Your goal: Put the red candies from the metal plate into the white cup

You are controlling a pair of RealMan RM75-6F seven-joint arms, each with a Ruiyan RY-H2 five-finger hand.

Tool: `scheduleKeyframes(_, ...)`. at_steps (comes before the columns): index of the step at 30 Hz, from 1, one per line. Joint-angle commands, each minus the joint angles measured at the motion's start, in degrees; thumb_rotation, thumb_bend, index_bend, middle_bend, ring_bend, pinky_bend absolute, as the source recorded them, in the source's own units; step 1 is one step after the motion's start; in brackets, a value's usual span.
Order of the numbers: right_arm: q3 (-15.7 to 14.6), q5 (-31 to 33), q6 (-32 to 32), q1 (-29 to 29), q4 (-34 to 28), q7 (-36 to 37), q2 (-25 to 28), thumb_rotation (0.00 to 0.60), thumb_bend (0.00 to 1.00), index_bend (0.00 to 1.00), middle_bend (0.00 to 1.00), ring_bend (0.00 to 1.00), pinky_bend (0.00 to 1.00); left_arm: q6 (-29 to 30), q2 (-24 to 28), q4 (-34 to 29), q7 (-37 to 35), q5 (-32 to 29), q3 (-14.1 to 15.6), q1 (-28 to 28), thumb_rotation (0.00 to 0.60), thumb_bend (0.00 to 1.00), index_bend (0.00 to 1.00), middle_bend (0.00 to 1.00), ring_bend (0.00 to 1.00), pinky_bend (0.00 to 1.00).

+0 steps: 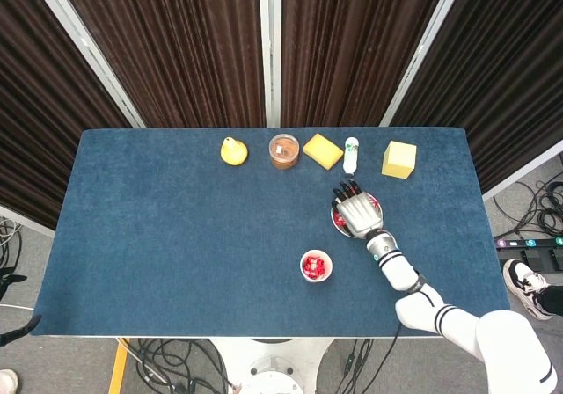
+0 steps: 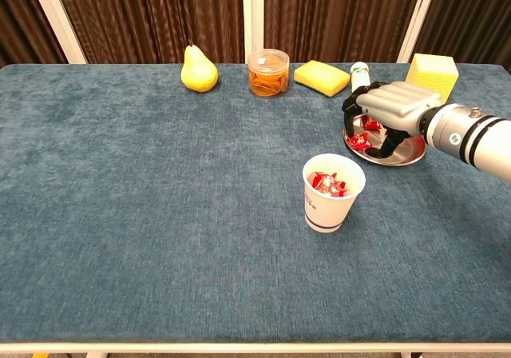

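Note:
The metal plate (image 2: 408, 156) lies right of the table's middle, also seen from above as the plate (image 1: 336, 222). Red candies (image 2: 360, 141) lie on its left side. My right hand (image 2: 393, 105) hovers low over the plate, fingers curved down on either side of the candies, and nothing is plainly gripped. From above, the right hand (image 1: 356, 211) hides most of the plate. The white cup (image 2: 333, 192) stands upright in front of the plate, to its left, with red candies (image 2: 328, 183) inside; the head view shows the cup (image 1: 317, 266) too. My left hand appears only at the left edge of the head view.
Along the far edge stand a yellow pear (image 2: 199, 69), a clear jar of orange contents (image 2: 268, 72), a yellow sponge (image 2: 322, 77), a small white bottle (image 2: 359, 75) and a yellow block (image 2: 432, 70). The bottle is just behind the plate.

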Motion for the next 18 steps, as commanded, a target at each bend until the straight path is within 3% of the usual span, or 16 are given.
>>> scheduleKeyframes(1,0.02,-0.03,-0.07,-0.03,0.62,0.05,-0.29,0.6,0.27,0.42,0.14,0.0,0.0,-0.01,-0.03,0.03,-0.02,0.01,-0.03,-0.03,0.6,0.12,0.37,0.31,0.27,0.27)
scheduleKeyframes(18,0.34,-1.49,2.91,-1.2,0.91,2.29,-0.28,0.6,0.38,0.58,0.2,0.0,0.0,0.07,0.03,-0.07,-0.38,0.25,0.0,-0.01,0.6,0.12,0.37,0.31,0.27,0.27)
